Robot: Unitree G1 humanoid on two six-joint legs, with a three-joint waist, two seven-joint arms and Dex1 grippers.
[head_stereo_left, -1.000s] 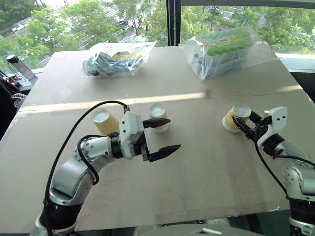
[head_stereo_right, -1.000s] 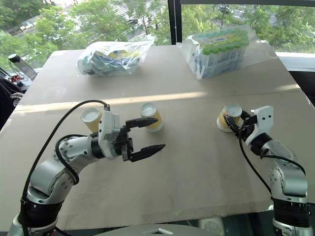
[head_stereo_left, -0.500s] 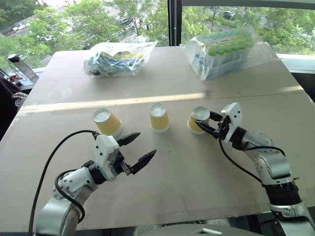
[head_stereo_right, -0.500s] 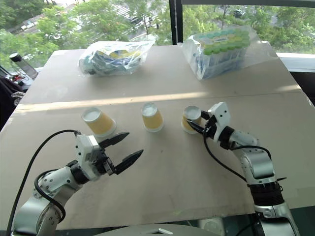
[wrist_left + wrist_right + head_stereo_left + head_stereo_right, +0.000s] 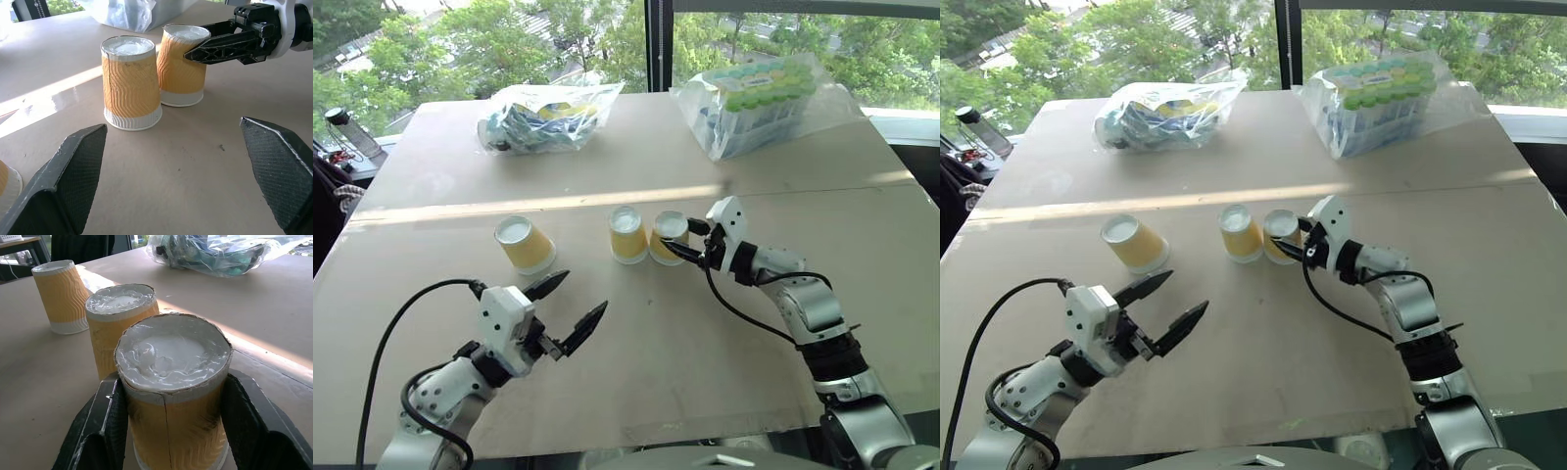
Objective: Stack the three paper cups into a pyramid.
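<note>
One paper cup (image 5: 667,238) is gripped by the right pincer (image 5: 686,241) beside the middle cup (image 5: 627,234) (upside down, touching); the left pincer (image 5: 570,305) is held released above the counter (image 5: 705,333).

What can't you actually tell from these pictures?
- Bag contents: the left bag shows a blue-green jumble through crinkled plastic, too small to identify.
- The held cup: the right tool's fingers cover its sides, so its touch with the middle cup is uncertain.
- Left cup: cut off by the left wrist view's edge.

Left tool (image 5: 570,305) spread wide; right tool (image 5: 678,241) seemingly clamped, arm extended.
</note>
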